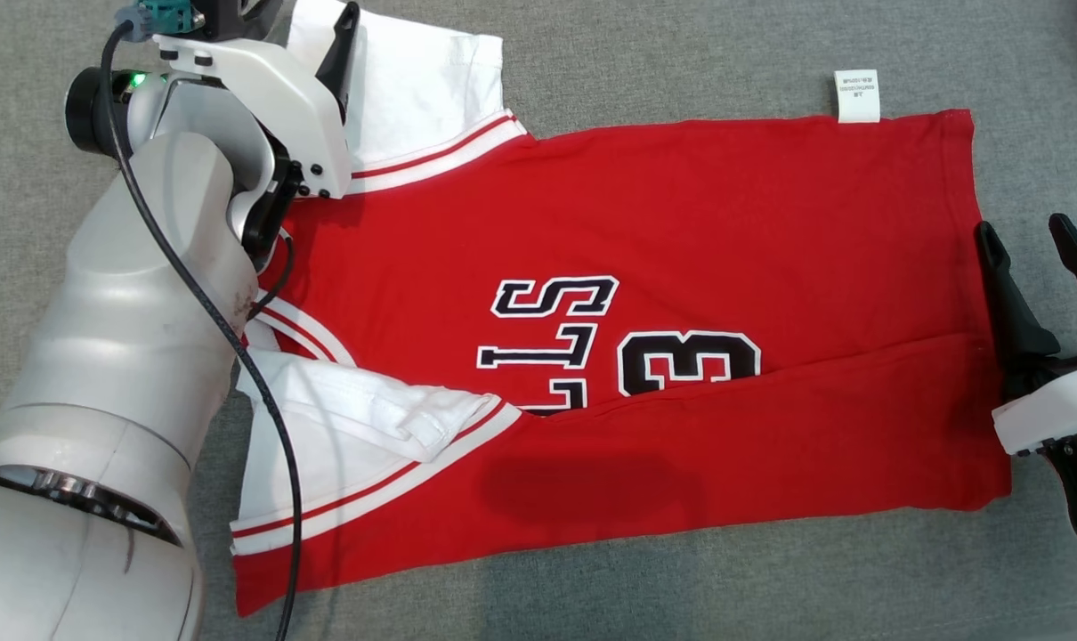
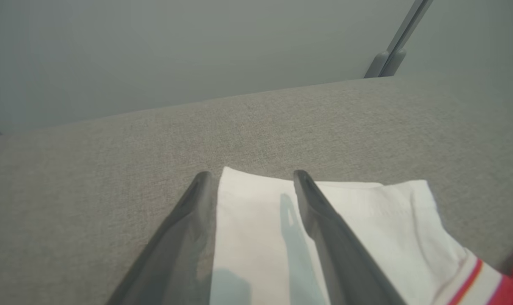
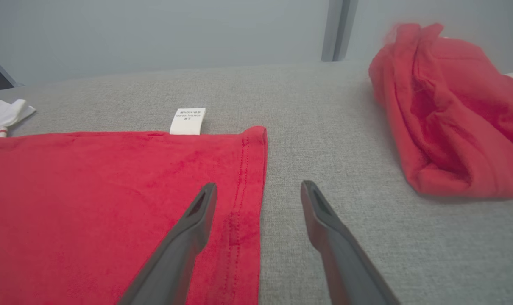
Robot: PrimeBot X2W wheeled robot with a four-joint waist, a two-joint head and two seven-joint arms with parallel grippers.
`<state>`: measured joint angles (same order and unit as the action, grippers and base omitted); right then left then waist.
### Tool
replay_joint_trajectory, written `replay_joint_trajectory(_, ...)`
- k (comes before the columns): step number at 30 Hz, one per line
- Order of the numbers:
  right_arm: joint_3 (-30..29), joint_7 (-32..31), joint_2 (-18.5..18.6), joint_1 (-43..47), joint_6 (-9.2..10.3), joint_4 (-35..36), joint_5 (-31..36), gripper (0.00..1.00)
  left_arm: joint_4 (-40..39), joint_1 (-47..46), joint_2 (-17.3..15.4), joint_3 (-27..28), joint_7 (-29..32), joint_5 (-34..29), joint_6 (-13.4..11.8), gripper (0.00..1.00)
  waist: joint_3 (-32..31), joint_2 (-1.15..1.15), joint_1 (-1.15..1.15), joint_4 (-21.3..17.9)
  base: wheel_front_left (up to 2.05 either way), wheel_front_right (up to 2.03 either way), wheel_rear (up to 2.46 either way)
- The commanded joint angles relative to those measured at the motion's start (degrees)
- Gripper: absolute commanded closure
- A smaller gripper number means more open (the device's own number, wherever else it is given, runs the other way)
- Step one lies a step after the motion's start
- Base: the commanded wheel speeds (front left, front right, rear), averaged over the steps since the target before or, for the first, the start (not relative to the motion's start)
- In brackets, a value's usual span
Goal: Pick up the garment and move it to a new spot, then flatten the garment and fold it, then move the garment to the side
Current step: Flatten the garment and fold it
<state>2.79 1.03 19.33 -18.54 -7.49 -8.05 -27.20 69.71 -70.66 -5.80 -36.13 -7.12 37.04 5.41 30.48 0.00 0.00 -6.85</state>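
Left fingers [image 2: 337, 250] wide apart over white sleeve [image 2: 256, 237] of garment [image 1: 681, 231]

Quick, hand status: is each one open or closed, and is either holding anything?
Left hand: open, over the white sleeve, holding nothing.
Right hand: open, at the hem of the red shirt, holding nothing.
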Motion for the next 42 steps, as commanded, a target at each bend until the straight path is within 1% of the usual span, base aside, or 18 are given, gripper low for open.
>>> replay_joint_trajectory(1,0.8,0.0,1.3,0.1,0.00,1.7,0.4,0.00,0.1,-2.6,-1.6,0.6,-0.4,-0.6,-0.1,0.00,0.5,0.00,0.00,-0.3,0.00,0.00,0.00)
replay_joint_trajectory(5,0.5,-0.2,1.3,0.3,0.00,2.3,0.5,0.00,1.4,-3.7,-1.7,0.5,-0.6,-0.7,-0.7,0.00,1.1,0.00,0.00,-0.5,0.00,0.00,0.00)
replay_joint_trajectory(13,0.5,-0.2,0.8,0.6,0.00,3.2,0.8,0.00,3.3,-5.4,-2.1,-0.5,2.3,-1.0,-1.5,0.00,2.0,0.00,0.00,-1.3,0.00,0.00,0.00)
replay_joint_trajectory(14,0.5,-0.2,0.8,0.6,0.00,3.2,0.8,0.00,3.4,-5.5,-2.1,-0.6,2.9,-0.9,-1.4,0.03,2.1,0.00,0.00,-1.4,0.00,0.00,0.00)
replay_joint_trajectory(15,0.4,-0.2,0.8,0.6,0.00,3.3,0.9,0.00,3.5,-5.6,-2.1,-0.7,3.2,-0.9,-1.3,0.13,2.2,0.00,0.00,-1.4,0.00,0.00,0.00)
replay_joint_trajectory(16,0.3,-0.1,0.8,0.6,0.00,3.2,0.9,0.00,3.5,-5.7,-2.0,-0.9,3.4,-0.9,-1.2,0.37,2.2,0.00,0.00,-1.4,0.00,0.00,0.00)
replay_joint_trajectory(17,0.3,-0.1,0.8,0.7,0.00,3.2,0.9,0.00,3.6,-5.8,-2.0,-1.0,3.5,-0.9,-1.2,0.54,2.3,0.00,0.00,-1.5,0.00,0.00,0.00)
replay_joint_trajectory(18,0.3,0.0,0.7,0.7,0.00,3.2,0.9,0.00,3.6,-5.9,-1.9,-1.1,3.4,-0.9,-1.1,0.85,2.3,0.00,0.00,-1.5,0.00,0.00,0.00)
replay_joint_trajectory(19,0.3,0.0,0.7,0.7,0.00,3.2,0.9,0.00,3.7,-6.0,-2.0,-1.2,3.2,-1.0,-1.1,1.00,2.3,0.00,0.00,-1.5,0.00,0.00,0.00)
replay_joint_trajectory(24,0.3,0.0,0.8,0.7,0.00,3.2,0.8,0.00,3.8,-6.1,-1.8,-1.6,3.5,-0.8,-0.5,1.00,2.4,0.00,0.00,-1.4,0.00,0.00,0.00)
replay_joint_trajectory(29,-0.1,0.1,1.1,-0.4,0.00,3.7,0.5,0.00,3.9,-6.9,-1.6,-1.4,3.1,0.1,0.5,1.00,2.8,0.00,0.00,-0.7,0.00,0.00,0.00)
replay_joint_trajectory(31,0.3,-0.3,1.3,-1.5,0.00,3.9,-0.5,0.00,3.8,-7.4,-1.5,-1.2,3.6,0.8,1.1,1.00,3.1,0.00,0.00,-0.2,0.00,0.00,0.00)
replay_joint_trajectory(36,1.1,-2.3,3.2,-6.1,0.00,3.6,-3.7,0.00,2.6,-9.3,-1.8,-1.2,5.3,2.2,1.9,1.00,4.0,0.00,0.00,0.8,0.00,0.00,0.00)
replay_joint_trajectory(42,2.5,-6.4,5.1,-11.5,0.00,0.7,-8.2,0.00,-1.5,-9.9,-1.6,-2.3,7.1,4.5,2.0,1.00,4.3,0.00,0.00,1.8,0.00,0.00,0.00)
